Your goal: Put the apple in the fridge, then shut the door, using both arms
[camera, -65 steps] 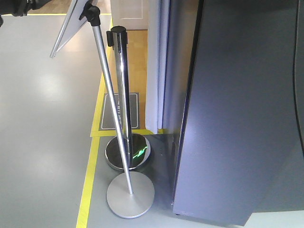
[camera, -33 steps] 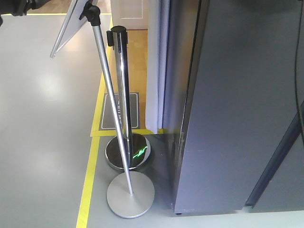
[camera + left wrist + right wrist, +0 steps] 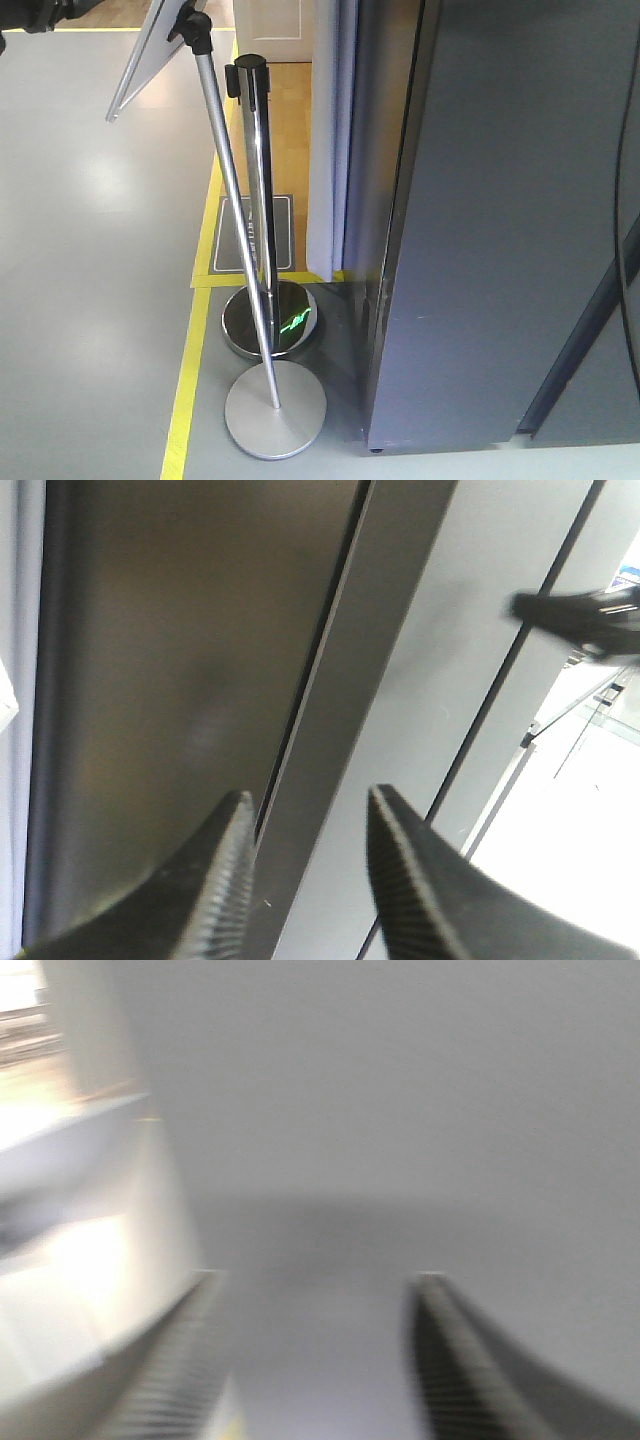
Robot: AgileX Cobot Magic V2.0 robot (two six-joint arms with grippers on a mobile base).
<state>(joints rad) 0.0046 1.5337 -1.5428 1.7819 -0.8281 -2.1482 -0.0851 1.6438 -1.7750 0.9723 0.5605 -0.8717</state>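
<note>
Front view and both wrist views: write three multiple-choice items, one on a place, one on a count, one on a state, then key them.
1. The yellow floor line lies where from the fridge?
A. left B. right C. on it
2. How many metal posts stand by the fridge?
A. one B. two C. four
3. The left tool is:
A. shut on an apple B. open, empty C. holding a cable

1 A: tape runs left of the posts.
2 B: leaning post, upright post.
3 B: fingers apart, nothing between.
</note>
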